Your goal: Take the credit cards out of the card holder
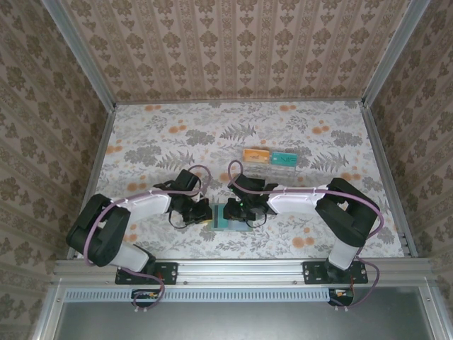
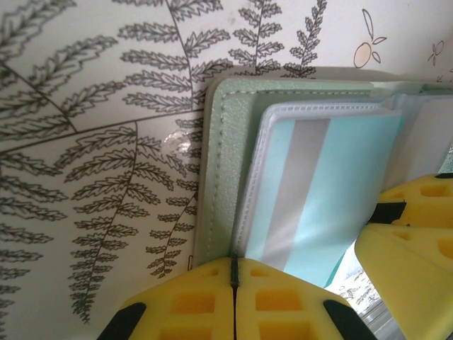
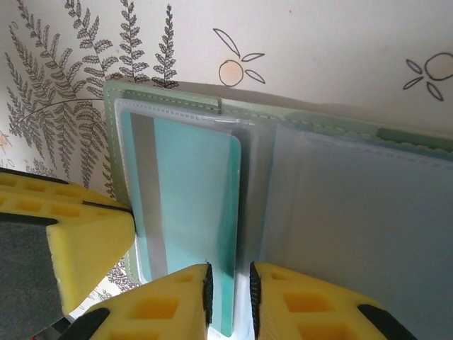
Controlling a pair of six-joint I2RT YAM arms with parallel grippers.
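- Looking down from the top external camera: both arms reached inward and met over the card holder [image 1: 228, 217], which lay open on the flowered table [image 1: 163, 134] just ahead of the arm bases. The left gripper [image 1: 201, 211] sat at its left edge and the right gripper [image 1: 249, 210] at its right. I could not tell either jaw state from up here. This view alone took in a clear tray [image 1: 272, 168] farther back, well apart from the card holder, with an orange card [image 1: 253, 154] and a teal card [image 1: 284, 159] lying in it.
- Left wrist camera: the left gripper [image 2: 234, 283] had its fingers pressed together on the near edge of the card holder [image 2: 225, 134]. The stitched sleeve border ran straight into the line between them. A teal, grey-banded striped credit card [image 2: 340, 184] lay in the clear sleeve, just beyond and to the right of the fingertips. The right gripper's yellow fingers [image 2: 417, 205] came in at the right. The pale green cover was plain here.
- Right wrist camera: the right gripper [image 3: 228, 290] had its fingers partly open, straddling the near end of the striped credit card [image 3: 191, 191]. The card stood directly ahead of the fingertips, over the left pocket, with a blue-grey panel [image 3: 354, 219] to its right. One left-gripper finger [image 3: 78, 241] touched the card holder's left edge.
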